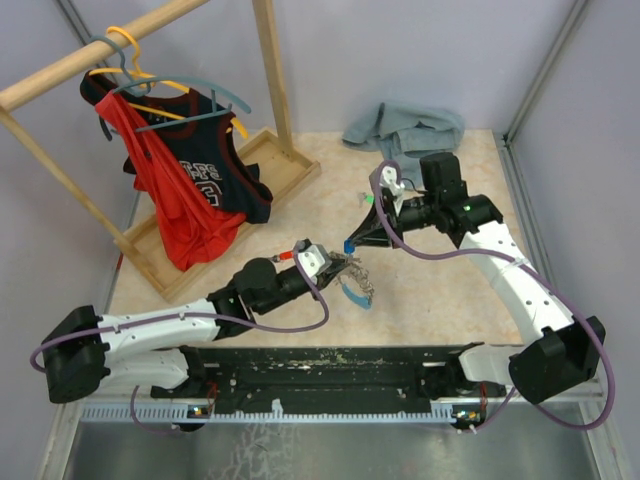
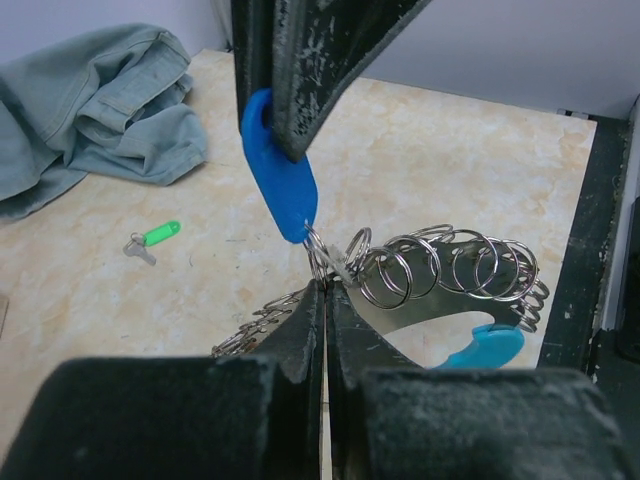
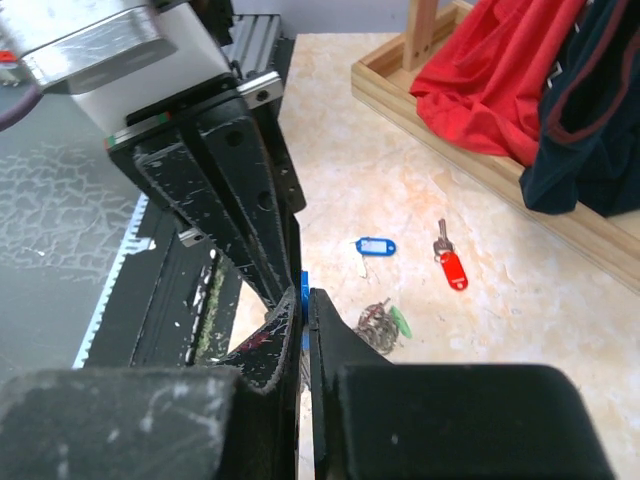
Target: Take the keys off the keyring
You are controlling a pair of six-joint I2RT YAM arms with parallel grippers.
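Two jerseys (image 1: 195, 200) hang over the rack's wooden tray (image 1: 290, 180). Left gripper (image 2: 325, 292) is clamped on the keyring (image 2: 440, 268), mid-table; right gripper (image 2: 288, 140) pinches its blue tag (image 2: 282, 185). Right wrist view shows a red-tagged key (image 3: 452, 268), seemingly detached; left wrist shows a green-tagged key (image 2: 158, 236) instead.

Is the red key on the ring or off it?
Off. The red key lies alone on the table, away from the keyring pinched in the left gripper; the right gripper pinches a blue key tag.

Wooden rack (image 1: 271, 75), jerseys (image 1: 190, 215), crumpled jeans (image 1: 408, 130)
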